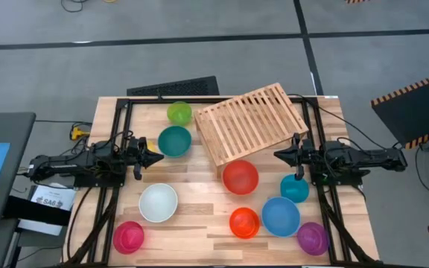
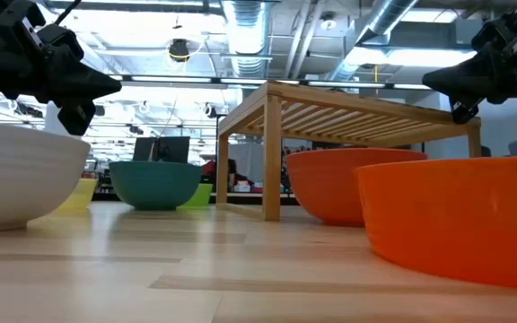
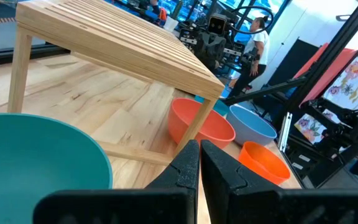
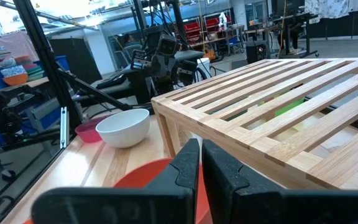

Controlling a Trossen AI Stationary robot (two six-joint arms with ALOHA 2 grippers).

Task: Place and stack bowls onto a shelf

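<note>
We log the left pincer [image 1: 155, 157], pressed together and empty, with the round teal plastic bowl [image 1: 174, 141] just at its 1 o'clock, nearer than the right pincer [image 1: 280, 155], likewise pressed together beside the slatted wooden shelf [image 1: 250, 123].

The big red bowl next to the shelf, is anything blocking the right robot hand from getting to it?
Nothing visible does. The right gripper, fingers shut, hangs beside the shelf, and the big red bowl sits just below it toward the table's front edge, with only bare tabletop between them. The small teal bowl stands off to the side.
</note>
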